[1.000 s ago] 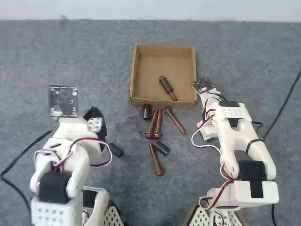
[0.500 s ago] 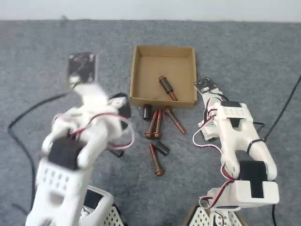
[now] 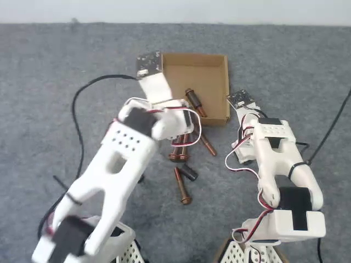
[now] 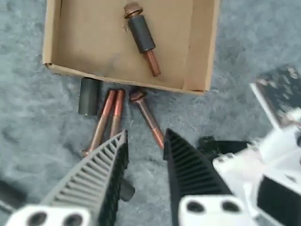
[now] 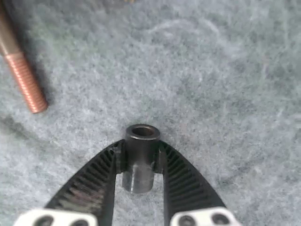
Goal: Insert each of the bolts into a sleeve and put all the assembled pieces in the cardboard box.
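The cardboard box (image 3: 208, 76) already holds one assembled piece (image 4: 141, 35). The left pincer (image 4: 145, 140) hangs with jaws apart over the loose bolts (image 4: 116, 109) on the table, probably to choose one. The right wrist view adds a detail (the high view is too far): the right pincer (image 5: 140, 149) is clamped on a sleeve (image 5: 140, 162), its open end free for a bolt.
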`<state>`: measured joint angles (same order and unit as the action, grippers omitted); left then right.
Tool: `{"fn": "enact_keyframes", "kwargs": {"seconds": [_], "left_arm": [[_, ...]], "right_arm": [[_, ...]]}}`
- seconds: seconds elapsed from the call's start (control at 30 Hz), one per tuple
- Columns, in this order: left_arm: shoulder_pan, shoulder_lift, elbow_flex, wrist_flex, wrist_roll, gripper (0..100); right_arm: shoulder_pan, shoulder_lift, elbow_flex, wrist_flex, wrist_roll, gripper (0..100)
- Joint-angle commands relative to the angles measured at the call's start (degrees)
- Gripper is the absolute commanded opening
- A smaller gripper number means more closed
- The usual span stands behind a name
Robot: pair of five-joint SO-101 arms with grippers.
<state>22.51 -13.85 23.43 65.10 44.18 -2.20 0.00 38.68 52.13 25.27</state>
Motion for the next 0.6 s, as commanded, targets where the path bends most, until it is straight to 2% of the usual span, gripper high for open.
{"fn": "enact_keyframes", "kwargs": {"seconds": [0.0,0.07,0.23,0.4,0.57], "left_arm": [[0.18,4.13,-3.12,-5.10,0.88,4],[0.18,7.12,-3.21,-7.12,0.88,1],[0.53,13.01,-4.35,-11.16,1.05,4],[0.53,17.67,-8.22,-11.08,10.29,13],[2.55,22.86,-9.54,-11.87,13.98,15]], "right_arm": [[0.75,-0.40,-1.14,0.31,-0.09,0.6],[0.75,-0.40,-1.14,0.31,-0.09,0.6],[0.75,-0.40,-1.14,0.31,-0.09,0.6],[0.75,-0.40,-1.14,0.40,0.00,0.6],[0.84,-0.40,-1.14,0.40,0.00,0.6]]}}
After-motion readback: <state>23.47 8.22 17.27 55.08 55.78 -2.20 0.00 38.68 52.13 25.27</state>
